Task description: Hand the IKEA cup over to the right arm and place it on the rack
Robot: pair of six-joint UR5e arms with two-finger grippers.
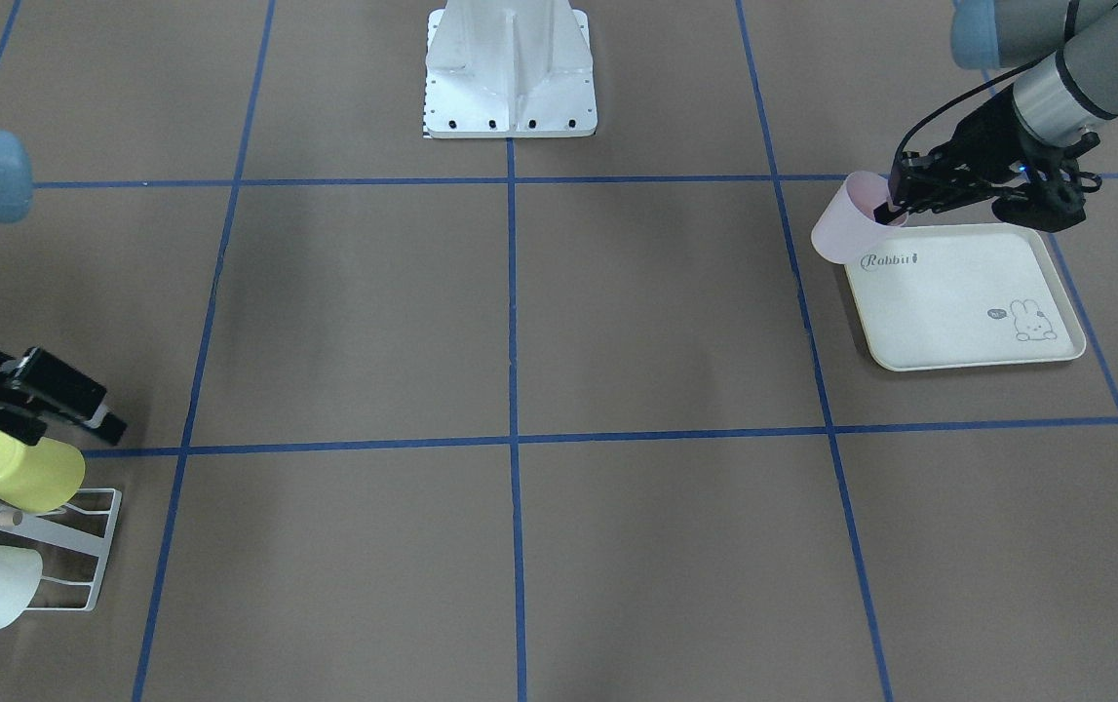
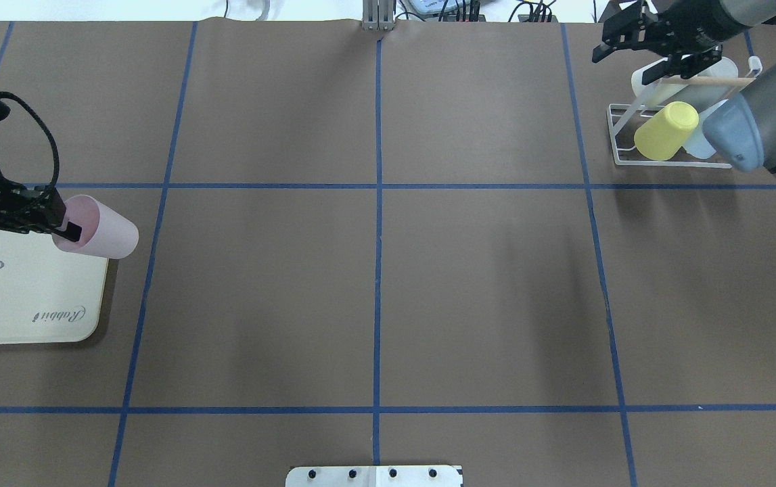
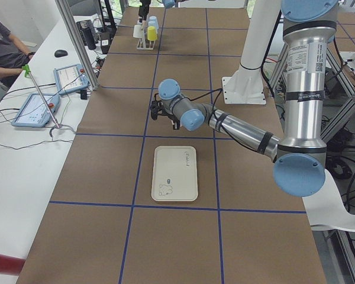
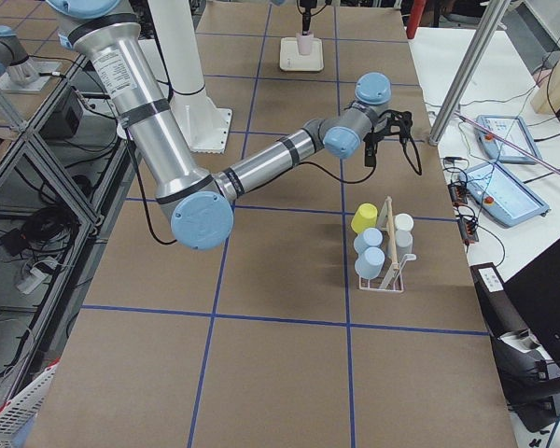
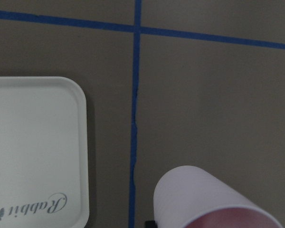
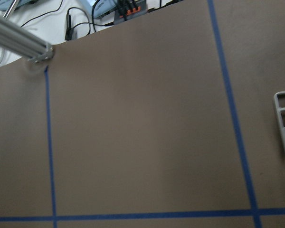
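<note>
Left tool [image 2: 67, 231] was clamped on the rim of the pink IKEA cup [image 2: 102, 230], one finger inside the mouth and one outside. The cup lay on its side in the grip, base pointing away from the tool toward the worktop's [image 2: 482, 291] centre. It was held over the corner of the rabbit-print tray [image 2: 22, 304]. Right tool [image 2: 623, 62], jaws apart and holding nothing, hung at the far side of the rack [image 2: 614, 135]. The rack carried a yellow cup [image 2: 665, 130] and paler cups. The pink cup was well apart from the rack, at the opposite end of the worktop.
</note>
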